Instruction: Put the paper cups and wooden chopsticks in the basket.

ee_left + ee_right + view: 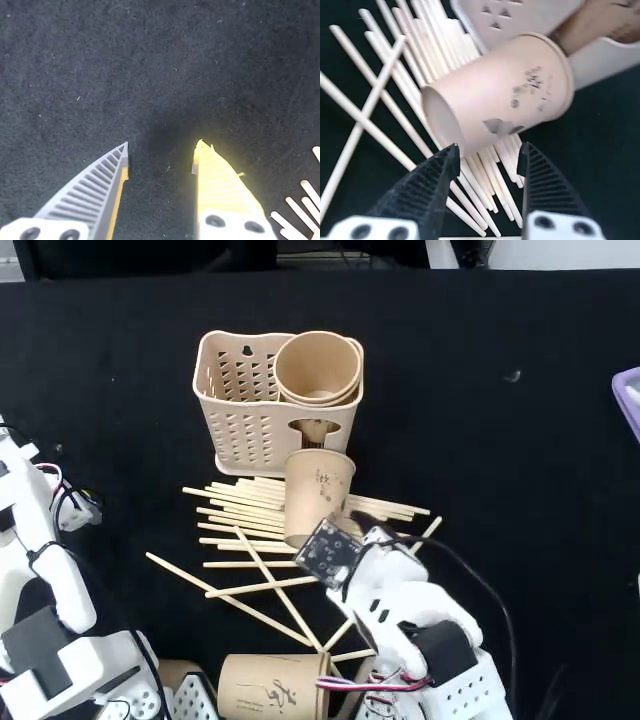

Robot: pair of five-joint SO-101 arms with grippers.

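Observation:
A beige slotted basket (245,405) stands at the table's middle back, with paper cups (318,368) nested in its right side. Another paper cup (318,495) (500,97) lies tilted in front of the basket on a pile of wooden chopsticks (250,515) (420,55), its rim toward the basket. My right gripper (345,535) (489,152) is open, its tips just short of that cup's base. A third paper cup (270,685) lies on its side at the near edge. My left gripper (161,152) hangs open over bare black cloth, chopstick ends (305,200) beside it.
Black cloth (500,440) covers the table. More chopsticks (250,590) lie crossed and scattered between the two arms. A purple object (628,400) shows at the right edge. The left arm (45,630) sits at the near left corner.

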